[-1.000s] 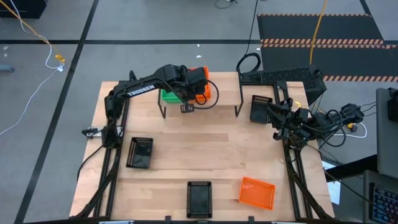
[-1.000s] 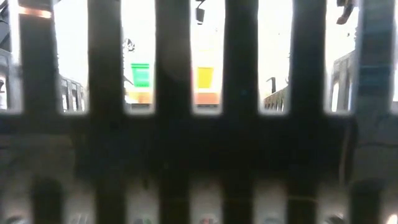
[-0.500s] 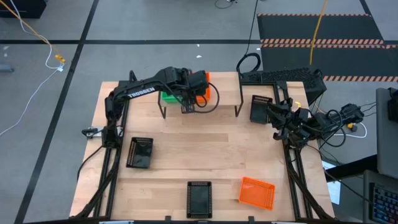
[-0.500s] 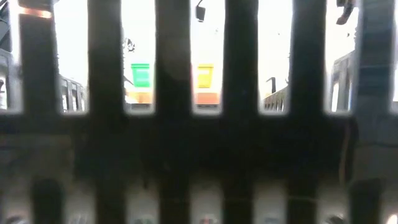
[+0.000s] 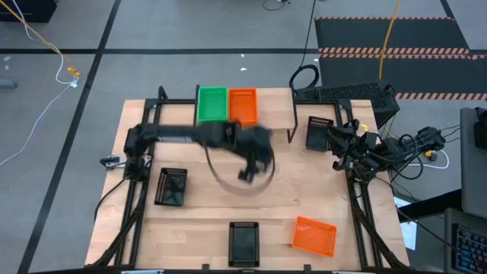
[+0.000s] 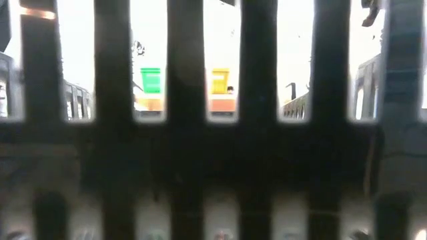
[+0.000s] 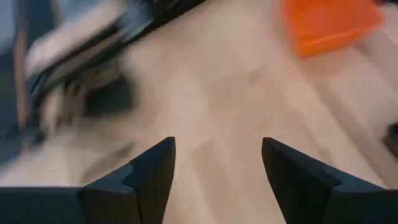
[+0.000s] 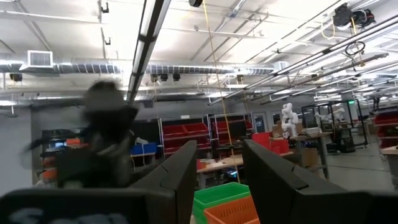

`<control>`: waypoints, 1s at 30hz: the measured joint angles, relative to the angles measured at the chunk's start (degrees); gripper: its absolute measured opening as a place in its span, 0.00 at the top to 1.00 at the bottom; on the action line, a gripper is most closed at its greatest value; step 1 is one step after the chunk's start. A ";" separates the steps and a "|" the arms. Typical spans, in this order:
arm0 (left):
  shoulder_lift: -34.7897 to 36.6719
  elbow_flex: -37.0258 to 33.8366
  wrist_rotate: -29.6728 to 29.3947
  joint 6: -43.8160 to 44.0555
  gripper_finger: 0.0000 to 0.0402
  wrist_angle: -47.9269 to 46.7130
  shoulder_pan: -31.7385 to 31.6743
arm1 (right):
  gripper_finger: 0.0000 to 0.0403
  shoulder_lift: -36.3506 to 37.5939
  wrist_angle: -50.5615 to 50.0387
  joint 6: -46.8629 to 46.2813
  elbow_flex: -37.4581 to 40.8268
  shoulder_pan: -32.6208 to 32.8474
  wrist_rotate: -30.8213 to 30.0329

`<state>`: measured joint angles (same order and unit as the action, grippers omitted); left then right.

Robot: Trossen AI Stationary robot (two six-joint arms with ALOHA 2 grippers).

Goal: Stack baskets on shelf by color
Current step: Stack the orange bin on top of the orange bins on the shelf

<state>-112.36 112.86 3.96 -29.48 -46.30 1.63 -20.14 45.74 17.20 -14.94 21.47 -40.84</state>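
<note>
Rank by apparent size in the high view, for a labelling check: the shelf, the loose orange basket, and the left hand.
1. Shelf, clearly largest.
2. Loose orange basket.
3. Left hand; motion-blurred, so only roughly smallest.

The left arm stretches from its base at the left edge toward the middle of the counter, blurred, with its left pincer (image 5: 248, 173) over the centre; its two dark fingers (image 7: 152, 168) stand apart with nothing between them. The right arm sits folded at the right edge, its right pincer (image 8: 217, 168) level, fingers parted and empty.
</note>
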 joint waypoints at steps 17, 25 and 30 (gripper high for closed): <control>-18.29 -11.58 2.18 -30.72 0.64 42.62 10.68 | 0.69 -1.49 -2.89 -5.51 0.00 -0.09 -1.38; -25.09 2.90 7.42 -34.25 0.64 32.40 12.10 | 0.69 -3.65 -2.89 -7.54 0.00 -0.09 -1.56; -28.16 6.36 9.72 -35.99 0.64 33.76 13.39 | 0.69 -3.72 -3.11 -7.88 0.00 -0.09 -1.59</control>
<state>-140.52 119.21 13.67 -65.47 -12.55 15.02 -23.86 42.63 9.33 -14.94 21.39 -42.43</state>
